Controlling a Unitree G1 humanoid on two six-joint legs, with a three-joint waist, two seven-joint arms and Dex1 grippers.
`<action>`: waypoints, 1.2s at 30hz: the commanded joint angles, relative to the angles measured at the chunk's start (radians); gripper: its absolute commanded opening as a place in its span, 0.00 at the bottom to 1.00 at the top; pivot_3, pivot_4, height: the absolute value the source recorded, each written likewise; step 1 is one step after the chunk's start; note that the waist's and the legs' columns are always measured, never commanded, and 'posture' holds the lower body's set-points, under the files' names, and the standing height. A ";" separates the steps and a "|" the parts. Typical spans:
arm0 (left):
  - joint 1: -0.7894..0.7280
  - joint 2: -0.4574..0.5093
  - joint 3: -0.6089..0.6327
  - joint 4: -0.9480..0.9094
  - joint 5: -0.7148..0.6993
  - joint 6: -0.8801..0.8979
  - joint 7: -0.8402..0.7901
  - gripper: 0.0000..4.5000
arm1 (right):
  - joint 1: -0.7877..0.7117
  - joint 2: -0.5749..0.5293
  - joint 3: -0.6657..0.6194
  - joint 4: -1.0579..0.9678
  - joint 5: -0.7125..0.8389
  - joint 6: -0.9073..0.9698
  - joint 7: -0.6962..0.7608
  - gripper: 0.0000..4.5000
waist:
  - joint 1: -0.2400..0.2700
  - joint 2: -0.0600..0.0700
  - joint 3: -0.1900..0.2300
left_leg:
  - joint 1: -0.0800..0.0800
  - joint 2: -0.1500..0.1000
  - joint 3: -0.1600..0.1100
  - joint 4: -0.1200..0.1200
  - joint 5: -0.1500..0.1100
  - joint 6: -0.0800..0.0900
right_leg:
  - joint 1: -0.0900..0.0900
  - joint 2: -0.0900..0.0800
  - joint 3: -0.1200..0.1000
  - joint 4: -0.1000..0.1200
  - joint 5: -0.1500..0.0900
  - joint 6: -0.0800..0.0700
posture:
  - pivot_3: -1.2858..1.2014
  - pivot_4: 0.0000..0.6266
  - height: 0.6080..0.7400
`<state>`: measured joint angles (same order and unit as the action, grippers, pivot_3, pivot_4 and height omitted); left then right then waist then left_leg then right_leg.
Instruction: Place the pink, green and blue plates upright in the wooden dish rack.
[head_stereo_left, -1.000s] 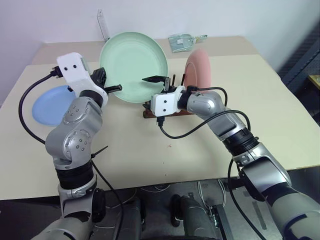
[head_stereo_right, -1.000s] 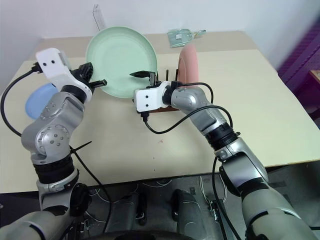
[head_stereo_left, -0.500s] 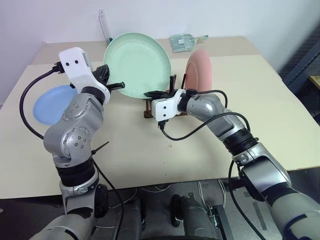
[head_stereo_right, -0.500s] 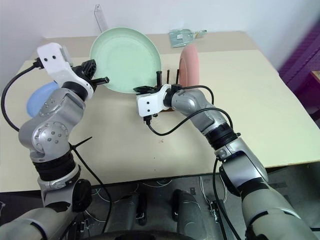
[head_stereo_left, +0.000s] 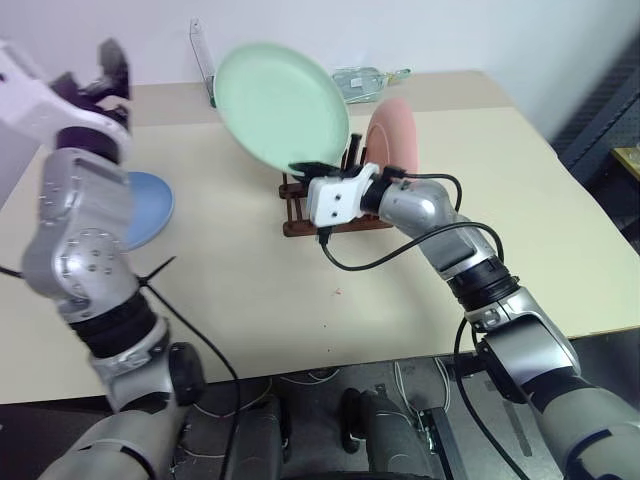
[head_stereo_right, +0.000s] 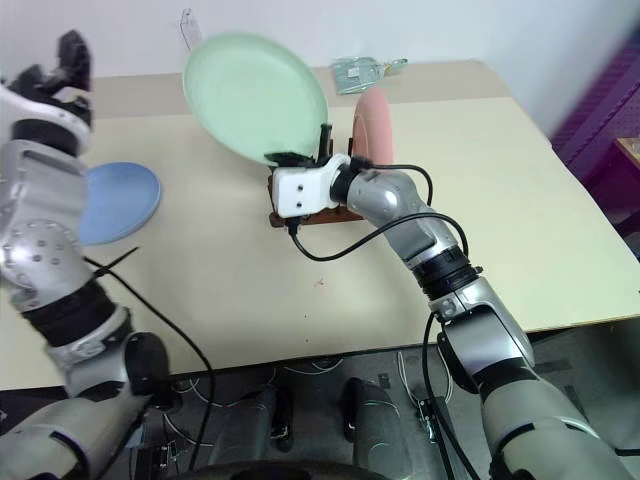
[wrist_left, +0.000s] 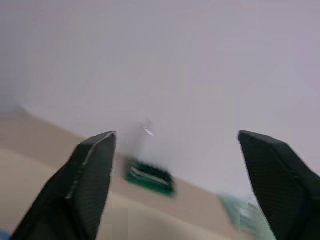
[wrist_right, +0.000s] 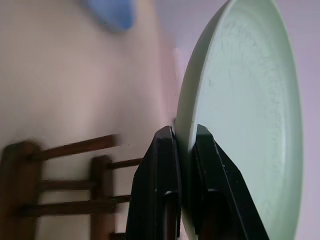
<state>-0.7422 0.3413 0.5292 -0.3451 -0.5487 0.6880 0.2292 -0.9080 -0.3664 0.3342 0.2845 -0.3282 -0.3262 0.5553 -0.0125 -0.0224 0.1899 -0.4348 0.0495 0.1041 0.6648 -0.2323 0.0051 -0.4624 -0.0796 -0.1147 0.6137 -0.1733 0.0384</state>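
My right gripper (head_stereo_left: 304, 168) is shut on the lower rim of the pale green plate (head_stereo_left: 282, 104) and holds it tilted in the air just above the left end of the wooden dish rack (head_stereo_left: 330, 216). In the right wrist view, both fingers (wrist_right: 159, 165) pinch the green plate's edge (wrist_right: 240, 115) over the rack's pegs (wrist_right: 60, 186). The pink plate (head_stereo_left: 398, 138) stands upright at the rack's right end. The blue plate (head_stereo_left: 146, 208) lies flat on the table at the left. My left gripper (head_stereo_left: 96, 74) is open, raised high at the far left and holding nothing.
A green tool holder with a clear lid (head_stereo_left: 362, 80) lies at the table's back edge. A thin clear upright stand (head_stereo_left: 201, 58) rises by the wall behind the green plate. Black cables hang from both arms over the table (head_stereo_left: 300, 320).
My left gripper let go of the green plate, opened, and swung up and to the left. My right gripper shut on the plate's lower rim and now carries it alone.
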 joint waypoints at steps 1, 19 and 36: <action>0.110 0.135 -0.067 0.031 0.104 -0.066 -0.145 0.90 | 0.028 0.052 -0.126 -0.210 0.248 0.167 0.050 0.00 | -0.001 0.000 0.000 | 0.000 0.000 0.000 0.000 0.000 0.000 | 0.000 0.000 0.000 0.000 0.000 0.000 | 0.52 0.24 0.92; 0.648 0.289 -0.418 -0.118 0.008 -0.071 -0.815 0.90 | 0.139 0.192 -0.491 -0.577 1.063 1.157 -0.204 0.00 | 0.016 0.005 0.002 | -0.002 0.003 -0.001 -0.002 -0.001 -0.002 | -0.005 -0.002 0.000 -0.001 -0.001 -0.007 | 0.52 0.24 0.92; 0.676 0.271 -0.415 -0.156 0.010 -0.053 -0.809 0.91 | 0.042 0.211 -0.540 -0.361 1.097 1.235 -0.319 0.08 | 0.001 0.005 0.003 | -0.004 0.003 -0.001 -0.001 0.000 0.000 | -0.005 -0.002 0.000 -0.001 -0.003 -0.003 | 0.52 0.24 0.92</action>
<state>-0.0720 0.6155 0.1013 -0.4554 -0.5344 0.6424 -0.5836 -0.8300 -0.1649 -0.1926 -0.0565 0.7483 0.9122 0.2365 -0.0113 -0.0170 0.1924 -0.4385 0.0521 0.1032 0.6634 -0.2326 0.0052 -0.4675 -0.0816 -0.1144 0.6127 -0.1760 0.0354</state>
